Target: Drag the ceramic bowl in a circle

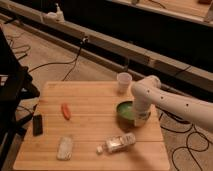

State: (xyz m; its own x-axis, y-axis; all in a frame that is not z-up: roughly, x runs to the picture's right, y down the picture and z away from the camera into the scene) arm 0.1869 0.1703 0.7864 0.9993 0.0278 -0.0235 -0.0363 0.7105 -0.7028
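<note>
Hand [142, 118] is set low on the ceramic bowl [125, 111] at its four o'clock rim, probably for dragging; bowl lies right of the bench's [90, 125] centre.

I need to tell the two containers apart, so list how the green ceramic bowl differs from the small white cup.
The ceramic bowl is glossy green; the cup is pale translucent white. The bowl is wide and shallow; the cup is narrow and taller for its width. The claw is down at the bowl's right rim, while the cup stands apart near the table's far edge, untouched. Both stand upright with mouths open upward on the wooden table.
</note>
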